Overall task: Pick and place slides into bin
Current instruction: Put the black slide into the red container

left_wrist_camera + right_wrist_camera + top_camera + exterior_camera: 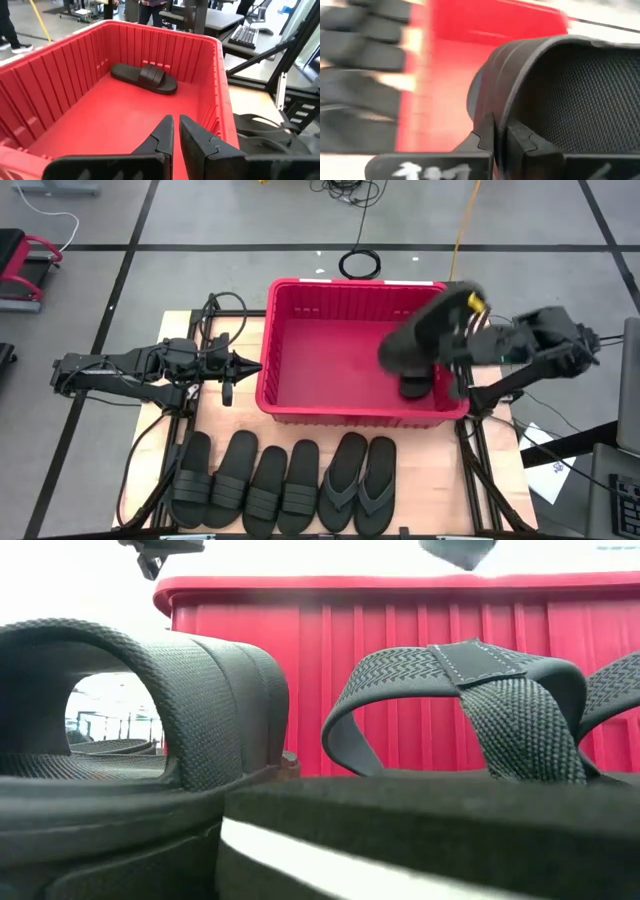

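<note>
My right gripper, clamped on a slide, hangs directly above the bin's right end; release goes straight down.

Even, bright overhead light in the high view; soft shadows only, a faint one beneath the slide held over the bin, w/ slight blur on that slide. Low view: background above the bin's rim blown out to near white; nearest slides fill the foreground, the closest edge soft and out of focus, strap weave farther back crisp. Left wrist view: sharp across the bin's floor, mild glare on the ribbed walls, room beyond well lit, lines bowing slightly twd the edges. Right wrist view: heavy motion blur, esp. the row of slides and the table; the strap close to the lens is least smeared.
</note>
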Robot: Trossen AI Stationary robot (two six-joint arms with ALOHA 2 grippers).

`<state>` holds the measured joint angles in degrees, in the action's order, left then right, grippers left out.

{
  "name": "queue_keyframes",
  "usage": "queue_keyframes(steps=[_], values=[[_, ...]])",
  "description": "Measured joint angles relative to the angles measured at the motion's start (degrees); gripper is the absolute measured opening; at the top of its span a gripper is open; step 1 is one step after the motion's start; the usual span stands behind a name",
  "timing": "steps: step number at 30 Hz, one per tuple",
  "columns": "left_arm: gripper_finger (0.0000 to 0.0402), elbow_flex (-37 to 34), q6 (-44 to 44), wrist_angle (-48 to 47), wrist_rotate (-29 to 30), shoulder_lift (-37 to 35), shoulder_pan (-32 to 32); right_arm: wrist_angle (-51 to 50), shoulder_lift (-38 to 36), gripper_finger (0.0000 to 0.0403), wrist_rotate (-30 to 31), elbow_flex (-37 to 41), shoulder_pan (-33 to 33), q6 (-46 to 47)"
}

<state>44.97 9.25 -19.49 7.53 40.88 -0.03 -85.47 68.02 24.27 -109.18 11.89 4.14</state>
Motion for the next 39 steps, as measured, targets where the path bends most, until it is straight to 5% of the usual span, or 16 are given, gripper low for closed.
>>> queue_keyframes(steps=[4,8,15,23,31,39], values=[[0.0026,0.0,-3.25,0.0,0.0,0.0,0.0,-2.98,-1.37,0.0005,1.72,0.0,-9.05,-4.94],[0.0026,0.0,-2.36,0.0,0.28,0.0,0.0,-4.66,-2.48,0.0005,-3.14,0.0,-16.58,-10.56],[0.0026,0.0,4.45,0.0,4.09,0.0,0.02,-0.11,-1.86,0.0005,-32.51,1.77,-28.25,-37.47],[0.0026,0.0,7.85,0.01,7.88,0.01,0.02,8.56,1.95,0.0006,-50.88,15.88,-40.4,-51.1],[0.0026,0.0,10.78,0.02,8.55,0.0,0.02,9.3,10.39,0.0004,-56.06,30.3,-47.63,-58.72],[0.0026,0.0,6.29,0.02,8.55,0.01,0.02,9.62,21.83,0.0003,-59.11,28.01,-50.18,-62.13]])
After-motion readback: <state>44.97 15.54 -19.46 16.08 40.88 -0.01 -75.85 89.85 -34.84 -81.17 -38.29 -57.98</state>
